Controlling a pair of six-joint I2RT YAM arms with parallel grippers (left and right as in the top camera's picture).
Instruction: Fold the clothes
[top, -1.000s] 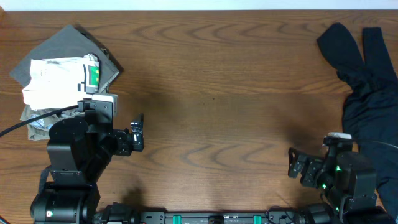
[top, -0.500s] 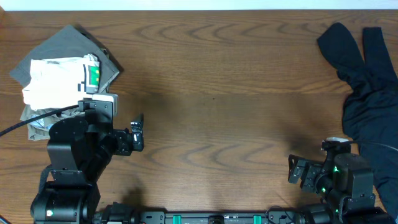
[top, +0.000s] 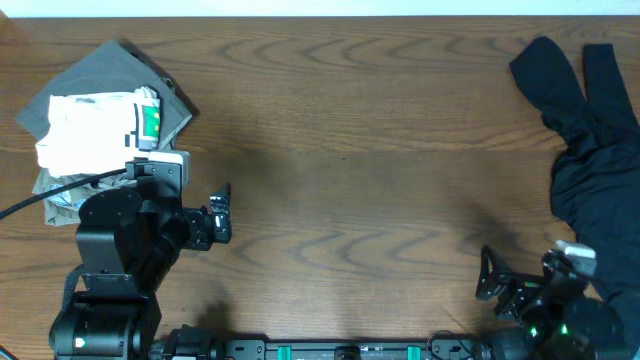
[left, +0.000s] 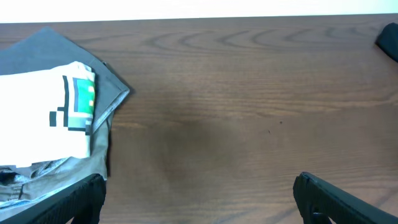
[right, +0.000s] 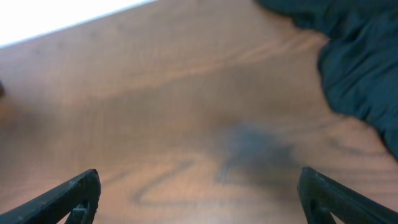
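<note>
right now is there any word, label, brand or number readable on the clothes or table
None can be read. The folded white T-shirt bears only a blocky green-and-black print, no letters. The crumpled black garment and the brown wooden table show no writing.

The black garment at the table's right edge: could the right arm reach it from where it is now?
Probably yes. The black garment lies crumpled close to the right gripper, open and empty, with nothing lying between; the gripper points away, so it must turn.
</note>
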